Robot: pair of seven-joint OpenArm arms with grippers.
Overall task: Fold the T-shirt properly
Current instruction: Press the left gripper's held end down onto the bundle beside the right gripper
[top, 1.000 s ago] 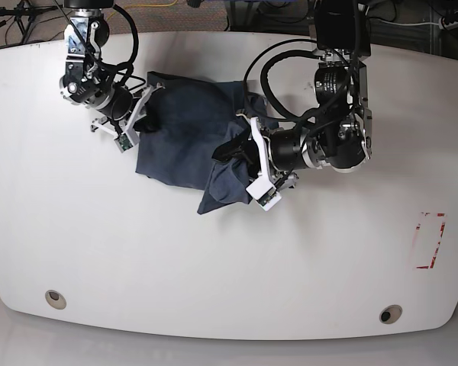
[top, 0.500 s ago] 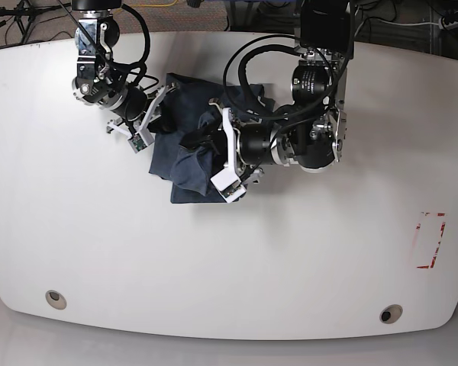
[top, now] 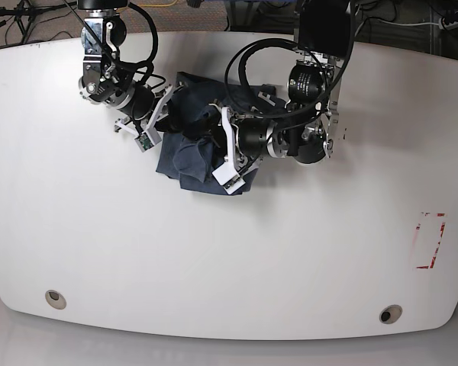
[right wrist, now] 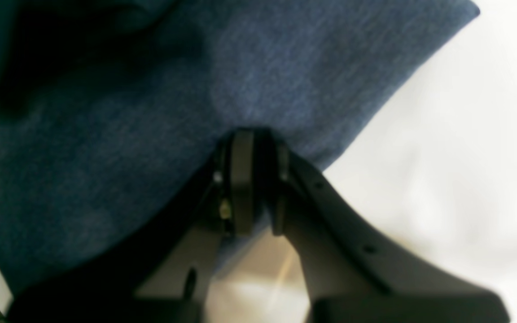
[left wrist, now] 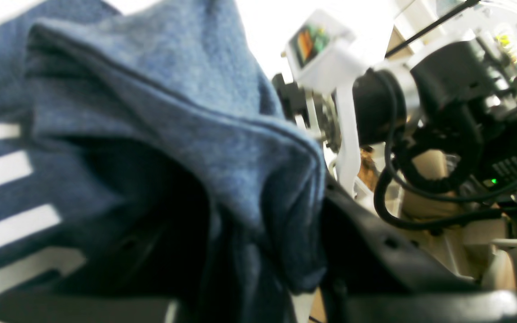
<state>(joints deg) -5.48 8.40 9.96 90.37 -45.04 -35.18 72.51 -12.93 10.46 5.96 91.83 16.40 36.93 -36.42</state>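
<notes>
A broad white table with rounded corners [top: 137, 252] fills most of the base view. In the upper middle of the frame a dark navy-blue heathered cloth T-shirt [top: 187, 160] lies bunched on it. A red rectangular outline mark [top: 430, 240] sits at the right edge, and two small round metal-rimmed holes [top: 55, 298] lie near the lower corners.

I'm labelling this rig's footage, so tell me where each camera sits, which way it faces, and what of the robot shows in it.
Base: overhead, looking down on the white table; both arms show, meeting over the bunched T-shirt.
Left wrist: on the left arm, looking along its dark fingers into the cloth; the other arm's white bracket and cables show behind.
Right wrist: on the right arm, looking at the right gripper pinching a shirt edge above the table.
Shared: all three show the blue shirt.
</notes>
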